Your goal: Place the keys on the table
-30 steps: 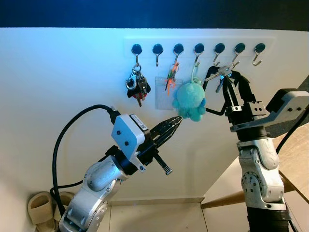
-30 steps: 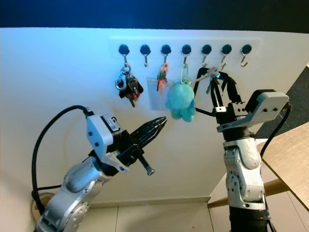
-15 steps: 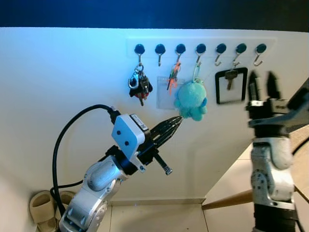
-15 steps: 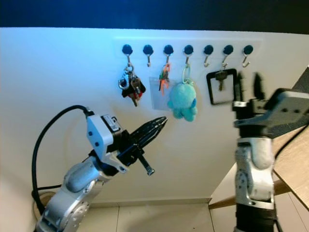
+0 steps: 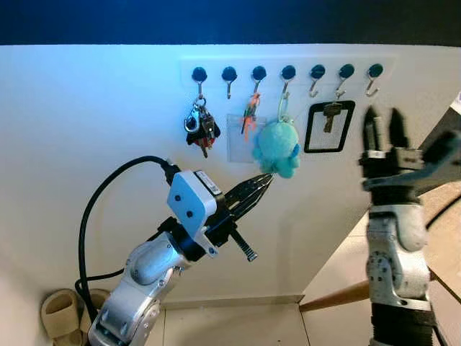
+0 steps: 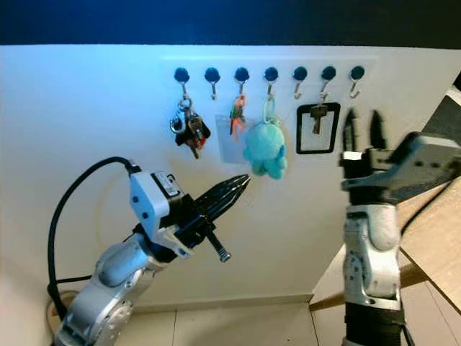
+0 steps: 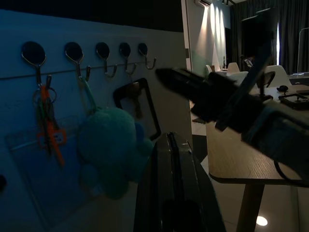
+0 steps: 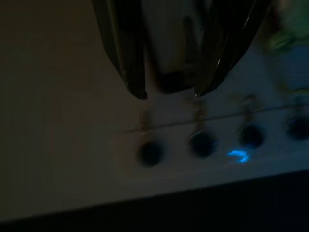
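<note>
The keys (image 5: 330, 115), a single key on a black rectangular loop, were observed hanging on the sixth hook of the wall rack (image 5: 288, 72), not yet on the surface (image 6: 439, 238). From the left: a bunch of keys (image 5: 201, 130), an orange tag over a clear sleeve (image 5: 248, 119) and a teal plush toy (image 5: 276, 148) were hung. The left gripper (image 5: 263, 184) was held below the plush, jaws together. The right gripper (image 5: 382, 130) was raised just right of the keys, jaws apart and holding nothing.
</note>
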### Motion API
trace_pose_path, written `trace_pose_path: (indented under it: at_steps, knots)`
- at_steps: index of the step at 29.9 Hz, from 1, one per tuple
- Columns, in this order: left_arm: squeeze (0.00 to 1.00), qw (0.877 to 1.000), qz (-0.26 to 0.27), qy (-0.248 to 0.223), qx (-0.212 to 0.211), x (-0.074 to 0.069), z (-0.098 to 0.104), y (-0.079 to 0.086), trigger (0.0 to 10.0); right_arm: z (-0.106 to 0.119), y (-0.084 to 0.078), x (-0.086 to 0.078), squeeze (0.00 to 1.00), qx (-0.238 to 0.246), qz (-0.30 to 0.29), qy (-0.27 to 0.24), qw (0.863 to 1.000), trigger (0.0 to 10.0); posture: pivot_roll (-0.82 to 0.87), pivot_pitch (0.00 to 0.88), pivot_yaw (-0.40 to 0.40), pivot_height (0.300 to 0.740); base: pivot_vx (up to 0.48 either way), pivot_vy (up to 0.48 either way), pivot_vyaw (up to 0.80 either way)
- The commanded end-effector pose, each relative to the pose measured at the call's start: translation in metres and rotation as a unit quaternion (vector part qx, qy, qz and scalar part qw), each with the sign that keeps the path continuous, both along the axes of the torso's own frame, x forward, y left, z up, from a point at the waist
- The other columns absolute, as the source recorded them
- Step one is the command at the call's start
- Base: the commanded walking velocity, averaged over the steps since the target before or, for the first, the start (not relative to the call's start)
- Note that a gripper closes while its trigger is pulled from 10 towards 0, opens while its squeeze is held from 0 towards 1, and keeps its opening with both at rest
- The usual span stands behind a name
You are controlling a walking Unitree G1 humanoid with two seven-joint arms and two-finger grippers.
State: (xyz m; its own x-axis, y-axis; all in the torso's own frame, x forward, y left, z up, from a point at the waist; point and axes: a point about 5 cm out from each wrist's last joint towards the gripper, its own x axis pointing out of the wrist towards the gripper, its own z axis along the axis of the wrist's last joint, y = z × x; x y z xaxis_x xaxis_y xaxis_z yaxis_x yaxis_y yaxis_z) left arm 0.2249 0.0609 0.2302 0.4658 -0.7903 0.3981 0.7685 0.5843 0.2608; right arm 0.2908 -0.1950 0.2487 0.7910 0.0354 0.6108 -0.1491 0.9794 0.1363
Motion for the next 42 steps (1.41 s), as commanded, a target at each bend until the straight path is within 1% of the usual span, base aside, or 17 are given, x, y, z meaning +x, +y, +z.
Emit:
trace_pose_path:
  at_steps: [1,17,18,19,21,22,23,24,28,29,30,32,33,36,37,38,42]
  knots:
    - [0.0,1.0,-0.005,-0.01,0.005,-0.002,0.003,-0.002,10.0,-0.004,0.002,0.0,0.0,-0.001,0.014,0.012,1.0,10.0,0.01,0.077,-0.021,0.74,0.0,0.0,0.0]
    - [0.0,1.0,-0.005,-0.007,-0.005,-0.002,0.004,-0.005,10.0,-0.01,0.002,0.009,0.0,-0.001,0.019,0.043,0.999,10.0,0.0,0.066,-0.025,0.74,0.0,0.0,0.0]
    - [0.0,1.0,-0.005,-0.007,-0.004,-0.001,0.004,-0.005,10.0,-0.012,0.003,0.01,0.46,-0.002,0.022,0.047,0.999,10.0,0.0,0.066,-0.025,0.74,0.0,0.0,0.0]
    - [0.0,1.0,-0.006,-0.007,-0.003,-0.002,0.003,-0.006,10.0,-0.013,0.004,0.011,0.49,-0.003,0.025,0.051,0.998,10.0,0.0,0.067,-0.026,0.74,0.0,0.0,0.0]
    - [0.0,1.0,-0.006,-0.007,-0.003,-0.002,0.003,-0.006,10.0,-0.014,0.006,0.012,0.48,-0.005,0.027,0.054,0.998,10.0,0.0,0.067,-0.026,0.74,0.0,0.0,0.0]
    - [0.0,1.0,-0.006,-0.008,-0.003,-0.002,0.003,-0.006,10.0,-0.016,0.008,0.016,0.16,-0.004,0.031,0.062,0.998,10.0,0.0,0.069,-0.028,0.74,0.0,0.0,0.0]
    - [0.0,1.0,-0.006,-0.008,-0.003,-0.002,0.003,-0.006,10.0,-0.016,0.008,0.016,0.16,-0.004,0.031,0.062,0.998,10.0,0.0,0.069,-0.028,0.74,0.0,0.0,0.0]
    - [0.0,1.0,-0.006,-0.008,-0.003,-0.002,0.004,-0.007,10.0,-0.016,0.009,0.017,0.0,-0.004,0.032,0.065,0.997,10.0,0.0,0.069,-0.028,0.74,0.0,0.0,0.0]
    - [0.0,1.0,-0.005,-0.009,-0.003,-0.001,0.004,-0.007,10.0,-0.015,0.014,0.022,0.0,-0.003,0.043,0.064,0.997,10.0,0.01,0.072,-0.031,0.74,0.0,0.0,0.0]
    - [0.0,1.0,-0.004,-0.009,-0.003,-0.001,0.004,-0.007,10.0,-0.014,0.016,0.023,0.48,-0.006,0.046,0.063,0.997,10.0,0.01,0.072,-0.031,0.74,0.0,0.0,0.0]
    - [0.0,1.0,-0.004,-0.01,-0.003,-0.001,0.004,-0.007,10.0,-0.013,0.017,0.025,0.77,-0.01,0.048,0.061,0.997,10.0,0.01,0.072,-0.032,0.74,0.0,0.0,0.0]
    - [0.0,1.0,-0.003,-0.01,-0.003,-0.001,0.004,-0.007,10.0,-0.012,0.019,0.026,0.79,-0.012,0.049,0.06,0.997,10.0,0.01,0.073,-0.032,0.74,0.0,0.0,0.0]
    - [0.0,1.0,-0.003,-0.01,-0.003,-0.001,0.005,-0.007,10.0,-0.011,0.02,0.027,0.7,-0.012,0.049,0.06,0.997,10.0,0.01,0.072,-0.033,0.74,0.0,0.0,0.0]
    - [0.0,1.0,-0.003,-0.01,-0.003,-0.001,0.005,-0.007,10.0,-0.011,0.02,0.027,0.7,-0.012,0.049,0.06,0.997,10.0,0.01,0.072,-0.033,0.74,0.0,0.0,0.0]
    - [0.0,1.0,-0.002,-0.01,-0.003,-0.001,0.005,-0.007,10.0,-0.01,0.022,0.029,0.07,-0.012,0.051,0.061,0.997,10.0,0.01,0.073,-0.033,0.74,0.0,0.0,0.0]
    - [0.0,1.0,-0.002,-0.01,-0.003,-0.001,0.005,-0.007,10.0,-0.01,0.024,0.03,0.0,-0.011,0.053,0.063,0.997,10.0,0.01,0.072,-0.034,0.74,0.0,0.0,0.0]
    - [0.0,1.0,-0.001,-0.011,-0.004,-0.001,0.005,-0.007,10.0,-0.01,0.026,0.033,0.0,-0.008,0.058,0.065,0.996,10.0,0.01,0.072,-0.034,0.74,0.0,0.0,0.0]
